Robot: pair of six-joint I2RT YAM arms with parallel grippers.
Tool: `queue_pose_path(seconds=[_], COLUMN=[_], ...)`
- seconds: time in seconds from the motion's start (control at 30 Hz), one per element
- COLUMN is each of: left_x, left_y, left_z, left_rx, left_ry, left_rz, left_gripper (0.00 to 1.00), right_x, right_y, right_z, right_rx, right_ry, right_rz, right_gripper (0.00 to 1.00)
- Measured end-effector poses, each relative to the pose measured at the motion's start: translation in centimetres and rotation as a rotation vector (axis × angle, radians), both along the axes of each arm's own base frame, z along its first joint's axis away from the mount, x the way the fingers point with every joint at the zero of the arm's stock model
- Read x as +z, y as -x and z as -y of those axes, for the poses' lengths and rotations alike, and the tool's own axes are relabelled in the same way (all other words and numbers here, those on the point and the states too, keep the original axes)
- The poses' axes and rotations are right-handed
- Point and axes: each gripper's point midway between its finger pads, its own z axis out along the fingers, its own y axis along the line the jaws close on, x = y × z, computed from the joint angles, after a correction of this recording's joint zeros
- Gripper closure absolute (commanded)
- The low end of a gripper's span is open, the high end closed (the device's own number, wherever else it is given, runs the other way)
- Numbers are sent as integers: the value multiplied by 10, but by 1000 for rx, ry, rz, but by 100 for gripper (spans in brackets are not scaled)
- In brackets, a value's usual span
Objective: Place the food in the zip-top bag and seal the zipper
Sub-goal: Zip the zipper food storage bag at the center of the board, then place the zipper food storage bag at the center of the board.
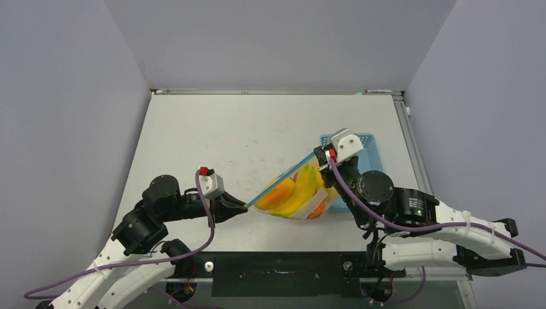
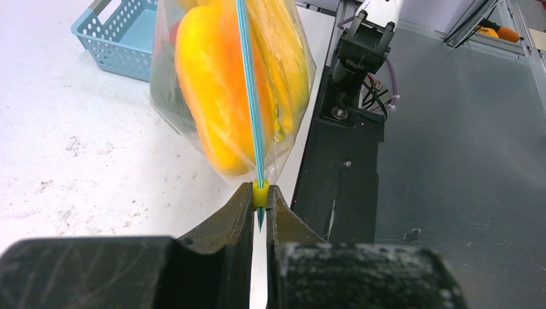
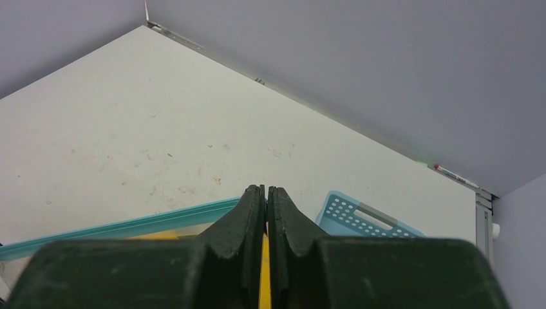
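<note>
The bag (image 1: 302, 207) with the fruits (image 1: 278, 193) inside hangs over the table (image 1: 212, 135), the left gripper (image 1: 243, 207) clenched on one end of its zipper (image 1: 280, 180), the right gripper (image 1: 322, 158) on the other; I think the strip should be tight and straight while it is pinched along.

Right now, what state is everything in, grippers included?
Clear crinkly zip-top bag: held stretched between both grippers.
Light blue zipper strip: taut, looks closed.
Orange and yellow plastic fruits: inside the bag.
Left gripper: shut on zipper strip's end.
Right gripper: shut on bag's other end.
Light blue mesh basket: upright, ungripped.
</note>
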Motion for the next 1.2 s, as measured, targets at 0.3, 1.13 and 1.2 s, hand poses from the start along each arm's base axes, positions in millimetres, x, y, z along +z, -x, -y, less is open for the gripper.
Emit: queue_pose_path(seconds=[0.3,1.13,1.2], left_x=[-4,24,28], left_y=[-3,-38,-38], left_z=[-1,-17,-17], left_rx=[24,238,238], left_ry=[-13,22,30], left_rz=[-26,112,130], left_gripper=[46,10,9], right_x=[2,-17,-19], right_y=[-2,16,20], right_z=[4,-35,-41], right_rx=[-16,210,247], right_ry=[-9,81,81], right_rz=[4,-28,-34], right_gripper=[95,95,95])
